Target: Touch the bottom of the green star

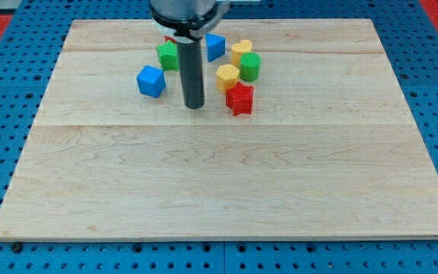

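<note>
The green star-shaped block (166,55) lies near the view's top of the pale wooden desk (226,183), and the dark rod hides its right part, so its shape is hard to make out. My tip (195,105) rests on the desk below and right of it, apart from it, between the blue cube (150,81) and the red star block (240,99). The tool is a plain rod, grasping nothing. A yellow block (227,77), green cylinder (249,67), second yellow block (241,51) and partly hidden blue block (215,46) stand right.

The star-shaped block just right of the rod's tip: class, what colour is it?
Red. The red star shows best in the camera view, just right of my tip.
</note>
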